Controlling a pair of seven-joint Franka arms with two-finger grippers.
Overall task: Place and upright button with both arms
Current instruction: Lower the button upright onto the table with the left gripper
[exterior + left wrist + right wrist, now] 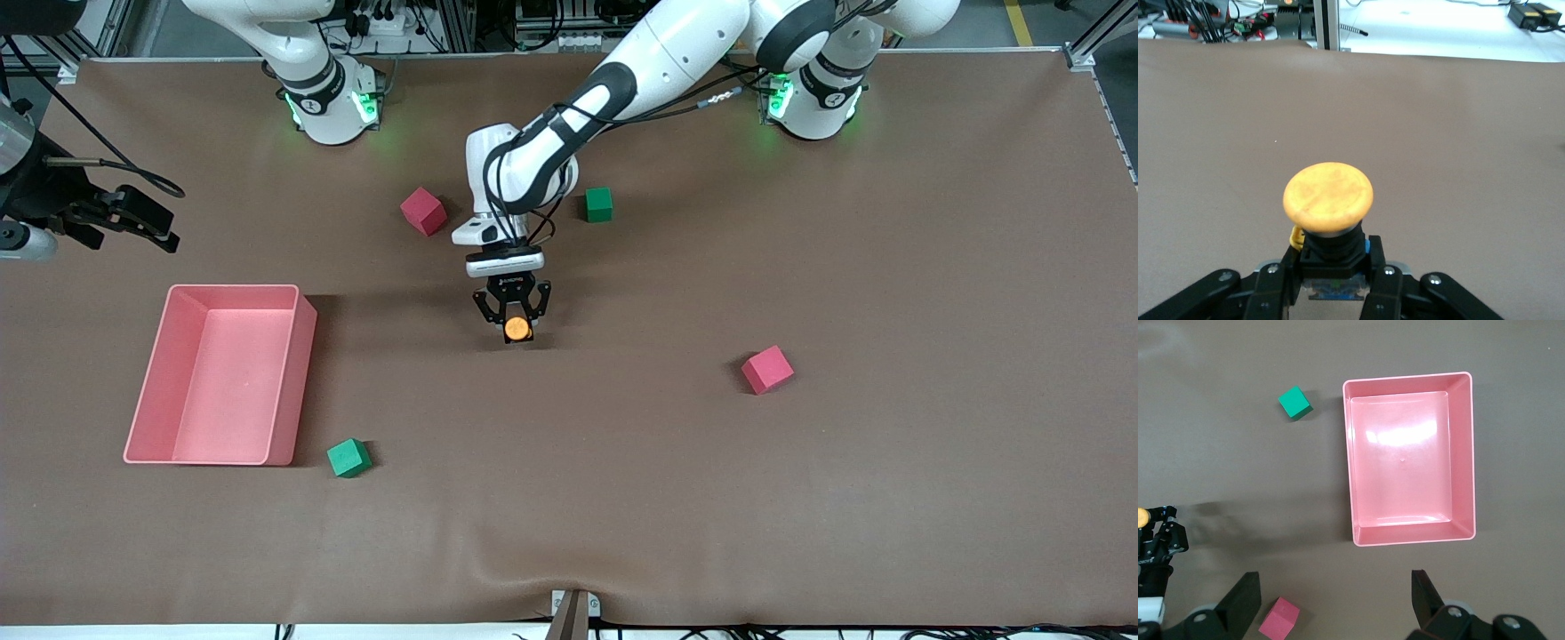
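Note:
The button (pixel 516 329) has a round orange cap (pixel 1328 193) on a dark stubby body. My left gripper (pixel 514 313) is shut on that body, with its fingers (pixel 1378 263) pressed against both sides. It holds the button low over the middle of the table, cap facing up. The button (pixel 1141 517) also shows at the edge of the right wrist view. My right gripper (pixel 169 229) hangs high over the right arm's end of the table, beside the pink bin. Its fingers (pixel 1245 597) stand wide open with nothing between them.
A pink bin (pixel 236 289) stands toward the right arm's end, its rim (pixel 1405 379) in the right wrist view. A green cube (pixel 348 458) lies beside its near corner. A pink cube (pixel 423 211) and green cube (pixel 599 204) flank the left arm. Another pink cube (pixel 767 369) lies toward the left arm's end.

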